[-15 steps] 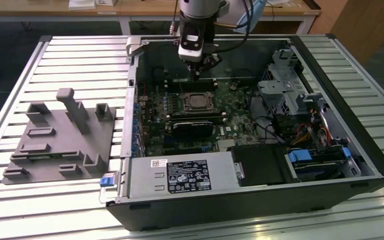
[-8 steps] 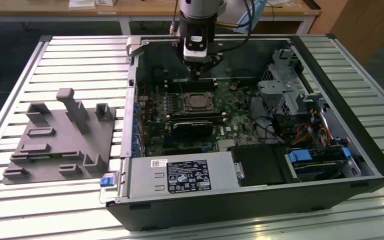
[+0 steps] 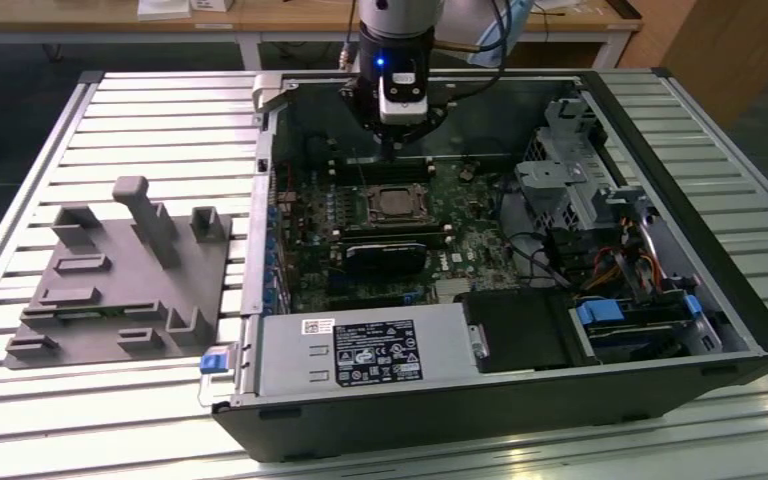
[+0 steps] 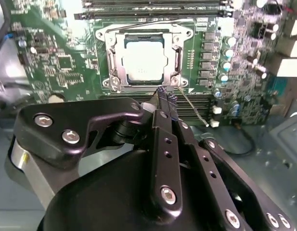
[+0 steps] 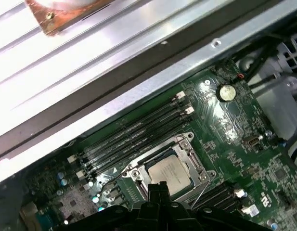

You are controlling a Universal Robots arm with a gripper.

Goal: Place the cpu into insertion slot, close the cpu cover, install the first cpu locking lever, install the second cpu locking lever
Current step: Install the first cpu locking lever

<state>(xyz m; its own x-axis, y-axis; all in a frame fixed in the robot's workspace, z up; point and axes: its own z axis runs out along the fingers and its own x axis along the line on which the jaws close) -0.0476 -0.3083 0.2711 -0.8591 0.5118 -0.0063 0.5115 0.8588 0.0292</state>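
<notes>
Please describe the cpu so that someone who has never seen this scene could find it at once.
Inside the open computer case, find the green motherboard. Near its middle, between two banks of long black memory slots, a silvery cpu cover frames the cpu. It is the only plain, pale grey flat square there, bare of parts.

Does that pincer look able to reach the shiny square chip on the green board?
Probably yes. The pincer hangs just beside the chip, inside the open computer case, with nothing between them. The metal frame around the chip leaves its top bare.
</notes>
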